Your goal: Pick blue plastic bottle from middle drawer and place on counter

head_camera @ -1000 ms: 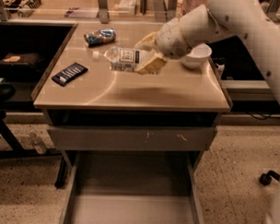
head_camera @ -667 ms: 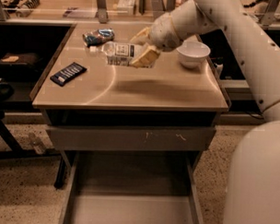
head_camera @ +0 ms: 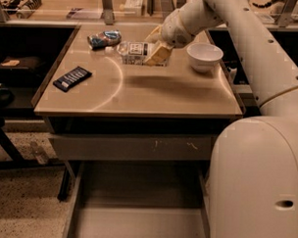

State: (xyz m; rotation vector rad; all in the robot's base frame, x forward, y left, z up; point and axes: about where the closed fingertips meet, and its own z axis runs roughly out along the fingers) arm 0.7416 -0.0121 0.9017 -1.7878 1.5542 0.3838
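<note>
The blue plastic bottle (head_camera: 130,52) is clear with a white cap and a white label, lying sideways with the cap to the left. My gripper (head_camera: 155,48) is shut on the bottle's right end and holds it at the far middle of the counter (head_camera: 140,93), in the air, clear of the surface. The middle drawer (head_camera: 136,213) is pulled open below the counter, and its grey floor is bare.
A blue-and-white snack bag (head_camera: 103,39) lies just left of the bottle. A white bowl (head_camera: 204,56) stands right of the gripper. A flat dark-blue packet (head_camera: 72,78) lies near the left edge. A grey drawer front (head_camera: 133,147) sits under the counter. My white arm fills the right side.
The gripper with the bottle has moved farther back and to the left over the counter, lower toward the surface. The drawer has stayed open.
</note>
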